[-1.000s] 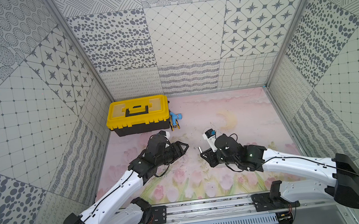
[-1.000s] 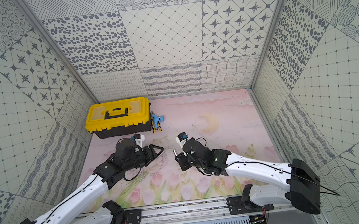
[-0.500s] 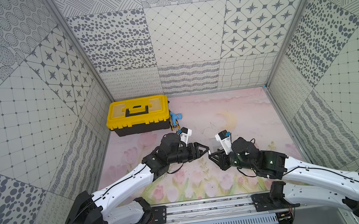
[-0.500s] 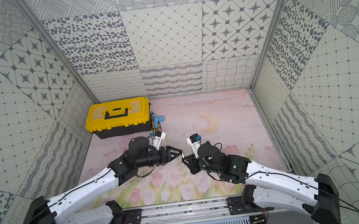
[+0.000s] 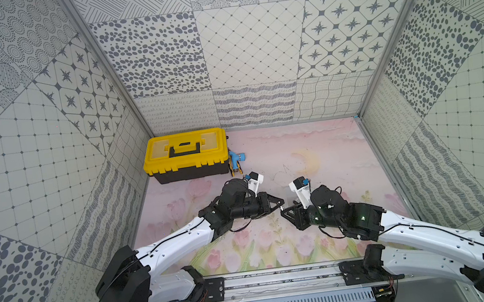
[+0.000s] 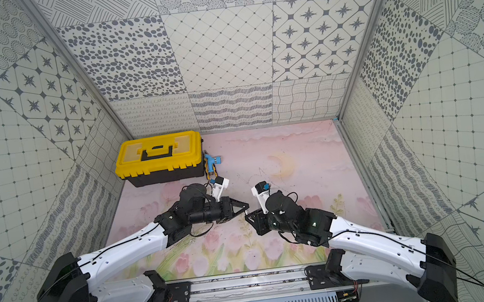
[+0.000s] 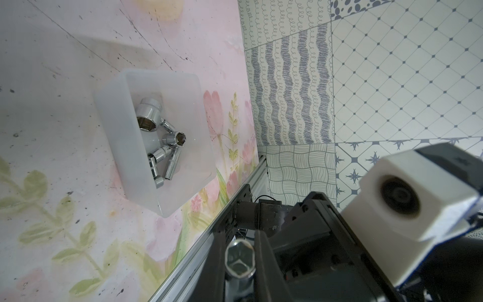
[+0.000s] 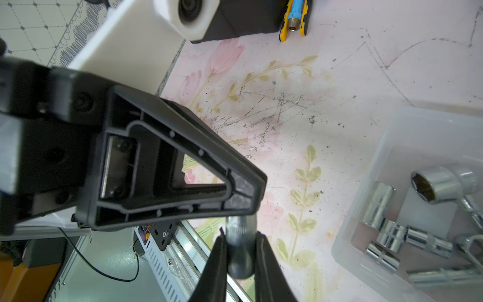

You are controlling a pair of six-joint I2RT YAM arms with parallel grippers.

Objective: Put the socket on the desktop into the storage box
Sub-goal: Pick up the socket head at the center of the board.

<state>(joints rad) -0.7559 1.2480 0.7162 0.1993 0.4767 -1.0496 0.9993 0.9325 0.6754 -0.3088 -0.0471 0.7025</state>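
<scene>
Handover at centre frame in both top views: the socket [image 8: 240,248] is clamped in the shut jaws of the left gripper [image 5: 281,204] and is gripped too by the narrow jaws of the right gripper [image 5: 284,213]. A clean release by the right is called for next. Carriage to the storage box [image 7: 117,146] nearby on the mat is then needed.

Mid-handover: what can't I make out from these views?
The socket: both top views, too small, covered by the left gripper and right gripper tips.
The left gripper's hold: right wrist view, its finger covers the contact.
The box: right wrist view, cut off by the frame edge.
The stored sockets: left wrist view, overlapping, no sure count.
</scene>
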